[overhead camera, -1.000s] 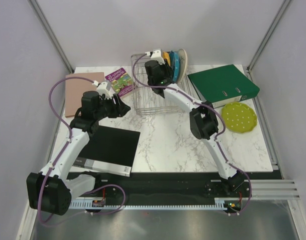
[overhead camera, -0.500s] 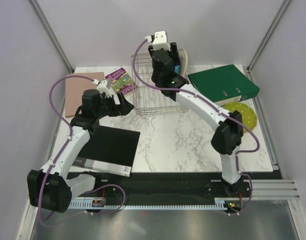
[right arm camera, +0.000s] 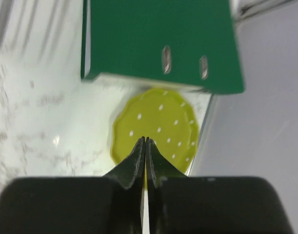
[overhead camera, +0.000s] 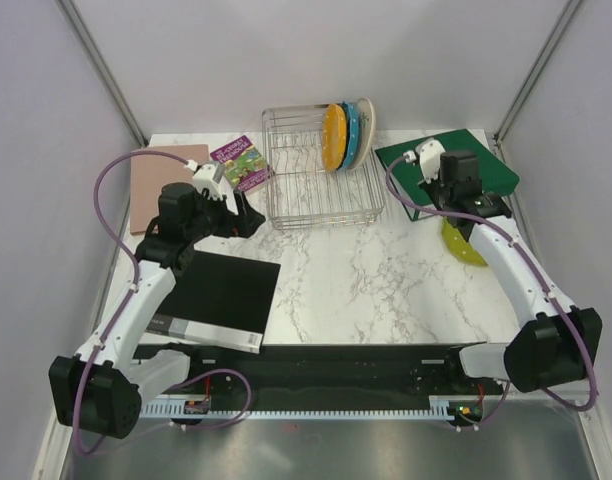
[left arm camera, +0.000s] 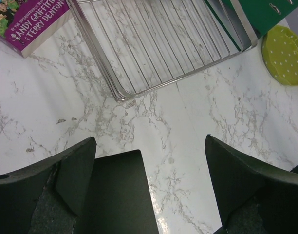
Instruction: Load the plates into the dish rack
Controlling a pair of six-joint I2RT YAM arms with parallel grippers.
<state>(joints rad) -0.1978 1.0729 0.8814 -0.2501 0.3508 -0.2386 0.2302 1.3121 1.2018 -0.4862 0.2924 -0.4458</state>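
Binder [right arm camera: 158, 39] lies just beside green plate [right arm camera: 163, 122] under closed right end effector [right arm camera: 145, 143]; left end effector [left arm camera: 150, 141] spread.

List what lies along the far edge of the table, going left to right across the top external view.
pinkish-brown board → purple book → dish rack → plates standing on edge at the rack's right end → green binder

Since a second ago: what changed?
The right arm left the dish rack and swung right; it now hangs over the green plate, jaws shut, holding nothing. The orange plate, blue plate and cream plate stand in the rack as before. The left arm hardly moved; book and binder unchanged.
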